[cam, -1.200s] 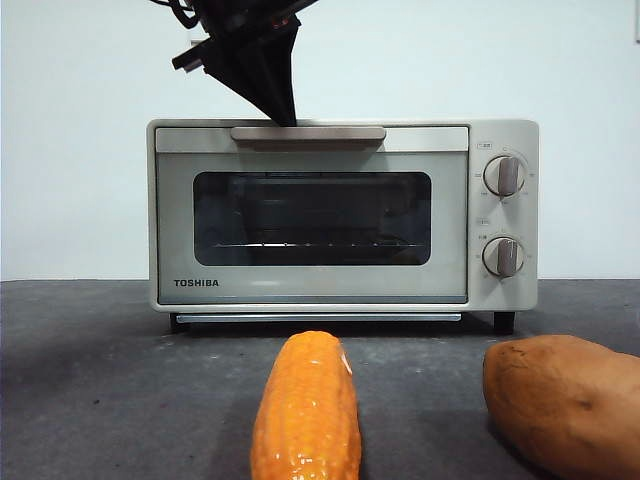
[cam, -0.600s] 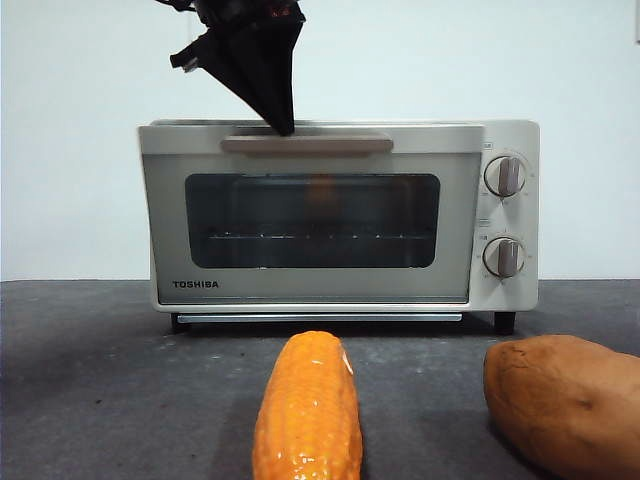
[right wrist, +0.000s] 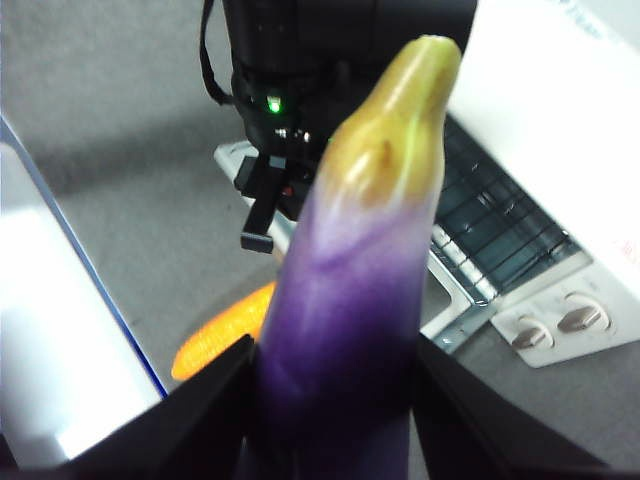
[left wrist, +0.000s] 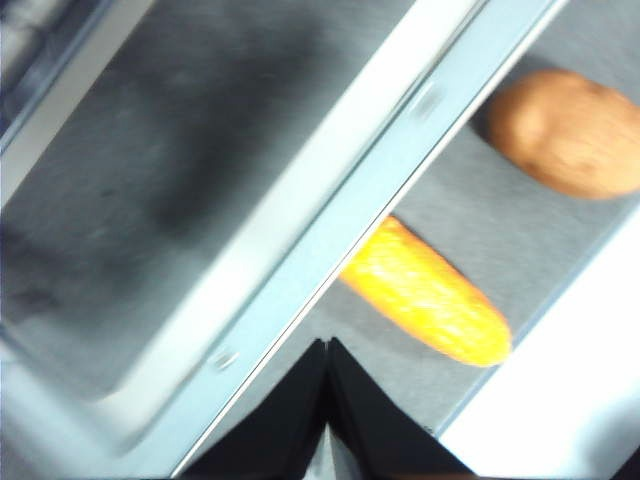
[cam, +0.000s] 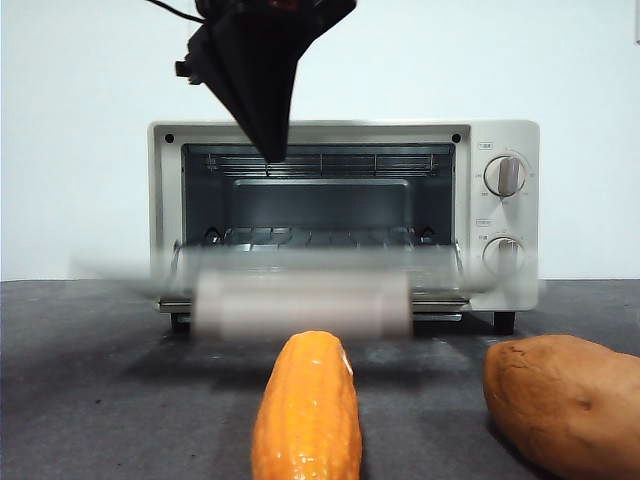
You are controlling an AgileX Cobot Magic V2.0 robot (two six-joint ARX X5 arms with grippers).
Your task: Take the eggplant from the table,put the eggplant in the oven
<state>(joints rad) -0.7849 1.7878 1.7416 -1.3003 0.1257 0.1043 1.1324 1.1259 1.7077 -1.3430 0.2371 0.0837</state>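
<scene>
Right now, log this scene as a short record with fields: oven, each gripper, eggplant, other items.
oven: door blurred in motion, dropped low in front; cavity and wire rack exposed
left gripper: jaws together, above the door, holding nothing
right gripper: clamped on the eggplant, raised above the table
other items: corn cob and sweet potato lying before the oven
</scene>
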